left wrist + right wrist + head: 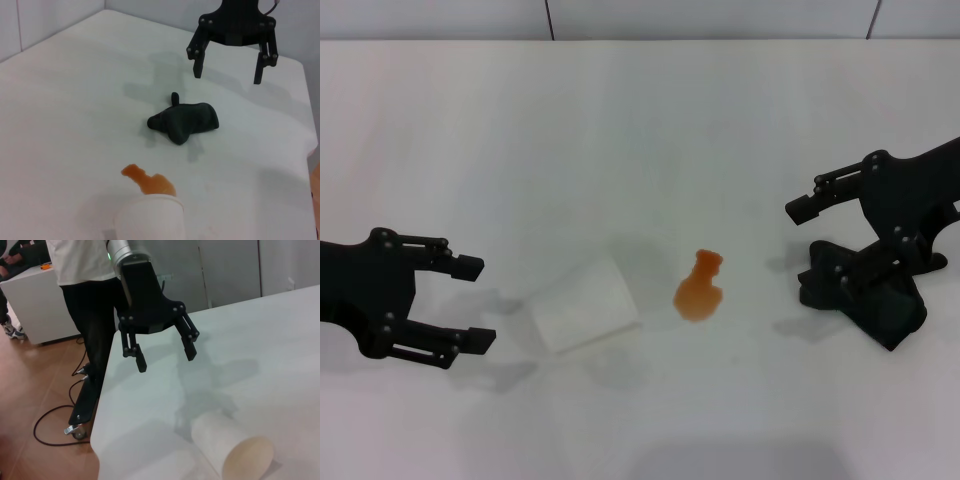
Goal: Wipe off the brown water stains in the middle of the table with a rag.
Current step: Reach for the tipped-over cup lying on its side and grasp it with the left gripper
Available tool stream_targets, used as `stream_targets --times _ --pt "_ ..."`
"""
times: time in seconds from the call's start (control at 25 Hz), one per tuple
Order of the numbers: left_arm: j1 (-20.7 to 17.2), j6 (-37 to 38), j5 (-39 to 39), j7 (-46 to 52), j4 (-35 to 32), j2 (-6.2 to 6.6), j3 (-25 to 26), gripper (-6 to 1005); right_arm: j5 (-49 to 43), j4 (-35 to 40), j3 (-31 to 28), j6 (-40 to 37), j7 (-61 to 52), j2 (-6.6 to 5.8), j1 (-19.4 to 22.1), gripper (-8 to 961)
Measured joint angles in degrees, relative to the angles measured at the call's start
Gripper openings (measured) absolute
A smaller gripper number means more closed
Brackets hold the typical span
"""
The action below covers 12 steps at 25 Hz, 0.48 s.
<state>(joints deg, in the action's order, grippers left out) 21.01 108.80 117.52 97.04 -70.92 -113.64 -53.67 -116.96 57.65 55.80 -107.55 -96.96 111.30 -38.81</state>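
Observation:
The brown water stains (699,288) form a small orange-brown blotch in the middle of the white table (640,120); the blotch also shows in the left wrist view (150,182). The dark rag (885,310) lies crumpled on the table to the right of the stains and shows in the left wrist view (187,120). My right gripper (802,243) is open and hangs just over the rag without holding it, as the left wrist view shows (228,75). My left gripper (475,303) is open and empty at the left, also seen in the right wrist view (166,360).
A white paper cup (585,305) lies on its side just left of the stains, between them and my left gripper; it also shows in both wrist views (150,217) (235,447). A person (82,290) stands beyond the table's left edge.

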Motion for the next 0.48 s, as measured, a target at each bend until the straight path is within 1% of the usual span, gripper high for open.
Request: stream_targets --times 0.48 --pt "0.00 0.00 0.91 0.40 0.07 -0.01 -0.12 833 0.01 0.01 0.01 0.29 0.60 0.10 -0.04 856"
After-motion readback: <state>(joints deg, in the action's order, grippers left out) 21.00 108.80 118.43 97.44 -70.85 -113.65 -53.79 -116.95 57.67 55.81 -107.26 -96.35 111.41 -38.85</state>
